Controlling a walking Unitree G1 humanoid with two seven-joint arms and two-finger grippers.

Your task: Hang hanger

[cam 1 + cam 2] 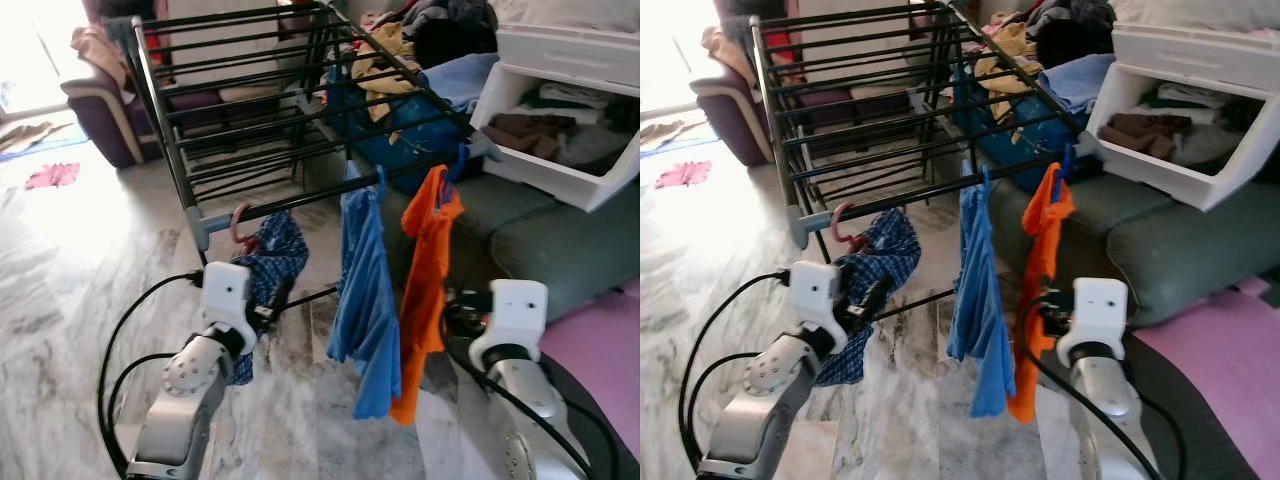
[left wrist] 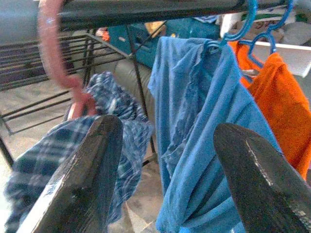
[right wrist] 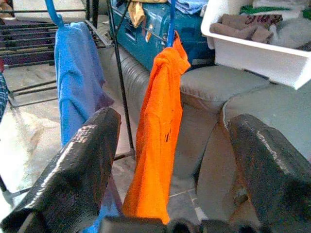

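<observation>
A pink hanger [image 1: 240, 222] carrying a blue plaid shirt [image 1: 275, 255] hooks over the front bar [image 1: 300, 200] of the black drying rack [image 1: 260, 90]. My left gripper [image 1: 278, 298] stands open just below and in front of the plaid shirt, with nothing between its fingers [image 2: 82, 179]. In the left wrist view the pink hook [image 2: 53, 53] curls over the bar. On blue hangers further right along the same bar hang a blue shirt [image 1: 365, 300] and an orange shirt [image 1: 425, 290]. My right gripper [image 3: 173, 121] is open and empty, low beside the orange shirt [image 3: 155, 131].
A grey-green sofa [image 1: 560, 240] with a white bin of clothes [image 1: 570, 130] stands to the right, close behind the rack. A teal box [image 1: 400, 130] sits under piled laundry. A purple armchair [image 1: 100, 110] is at the far left. Marble floor lies to the left.
</observation>
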